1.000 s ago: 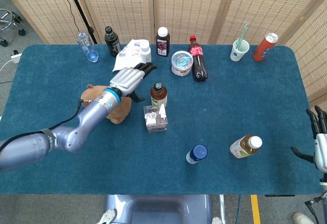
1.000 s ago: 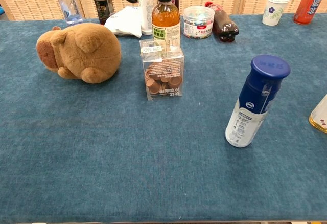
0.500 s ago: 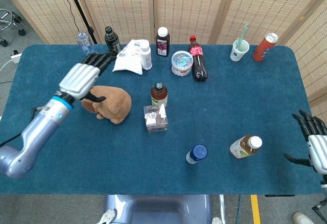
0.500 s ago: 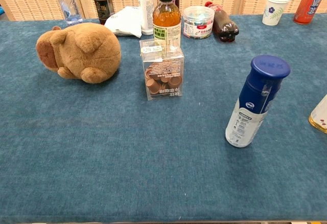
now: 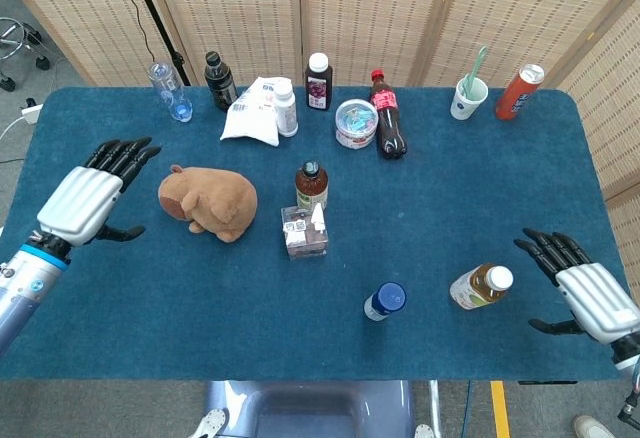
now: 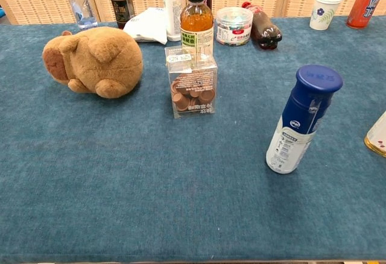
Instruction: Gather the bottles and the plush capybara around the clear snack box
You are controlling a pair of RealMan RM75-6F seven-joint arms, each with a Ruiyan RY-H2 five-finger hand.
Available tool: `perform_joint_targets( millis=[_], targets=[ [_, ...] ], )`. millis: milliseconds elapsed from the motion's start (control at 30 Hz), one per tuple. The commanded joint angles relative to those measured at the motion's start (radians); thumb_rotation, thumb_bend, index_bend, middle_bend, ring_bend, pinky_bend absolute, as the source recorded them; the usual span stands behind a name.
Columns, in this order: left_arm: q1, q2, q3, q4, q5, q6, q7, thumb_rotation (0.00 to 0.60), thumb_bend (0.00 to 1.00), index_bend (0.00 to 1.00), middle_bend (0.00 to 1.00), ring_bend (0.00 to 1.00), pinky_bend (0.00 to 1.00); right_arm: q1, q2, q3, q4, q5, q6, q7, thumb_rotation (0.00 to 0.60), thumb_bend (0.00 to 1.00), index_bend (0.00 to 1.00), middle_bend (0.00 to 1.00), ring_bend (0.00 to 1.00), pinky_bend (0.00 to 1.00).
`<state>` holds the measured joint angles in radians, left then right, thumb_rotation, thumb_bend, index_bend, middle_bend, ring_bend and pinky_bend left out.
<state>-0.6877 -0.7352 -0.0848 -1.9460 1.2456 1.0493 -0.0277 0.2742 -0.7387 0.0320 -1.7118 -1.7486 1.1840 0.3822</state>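
The clear snack box stands mid-table. An amber bottle is upright just behind it. The plush capybara lies to its left, a small gap away. A blue-capped bottle stands to the front right, and a tea bottle stands farther right. My left hand hovers open left of the capybara, holding nothing. My right hand is open at the right edge, beside the tea bottle. Neither hand shows in the chest view.
Along the back edge are a clear bottle, a dark bottle, a white bag with a white bottle, a purple bottle, a round tub, a cola bottle on its side, a paper cup and a red bottle.
My left hand has drawn back from above the capybara to the left side of the table. My right hand has come in from the right edge toward the tea bottle.
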Motion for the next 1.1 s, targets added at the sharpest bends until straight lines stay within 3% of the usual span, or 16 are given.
perform_joint_targets(
  millis=[33, 333, 467, 767, 1100],
  targets=[
    [0.029, 0.017, 0.016, 0.002, 0.030, 0.006, -0.020, 0.600, 0.15, 0.00, 0.00, 0.00, 0.00, 0.077, 0.014, -0.001, -0.026, -0.005, -0.114, -0.032, 0.600, 0.00, 0.00, 0.00, 0.00, 0.00],
    [0.132, 0.013, 0.051, -0.008, 0.064, 0.086, -0.008, 0.600, 0.15, 0.00, 0.00, 0.00, 0.00, 0.176, -0.030, 0.007, -0.045, 0.029, -0.270, -0.121, 0.600, 0.00, 0.00, 0.00, 0.00, 0.00],
    [0.174, -0.012, 0.070, 0.008, 0.097, 0.119, -0.030, 0.600, 0.15, 0.00, 0.00, 0.00, 0.00, 0.190, -0.055, 0.014, -0.031, 0.049, -0.285, -0.161, 0.600, 0.00, 0.00, 0.00, 0.00, 0.00],
    [0.370, -0.098, 0.129, 0.064, 0.181, 0.344, -0.090, 0.600, 0.15, 0.00, 0.00, 0.00, 0.00, 0.217, -0.081, 0.008, -0.019, 0.104, -0.336, -0.194, 0.600, 0.00, 0.00, 0.00, 0.00, 0.00],
    [0.466, -0.156, 0.160, 0.103, 0.215, 0.409, -0.145, 0.600, 0.15, 0.00, 0.00, 0.00, 0.00, 0.230, -0.110, 0.003, 0.001, 0.165, -0.367, -0.217, 0.600, 0.00, 0.00, 0.00, 0.00, 0.04]
  ],
)
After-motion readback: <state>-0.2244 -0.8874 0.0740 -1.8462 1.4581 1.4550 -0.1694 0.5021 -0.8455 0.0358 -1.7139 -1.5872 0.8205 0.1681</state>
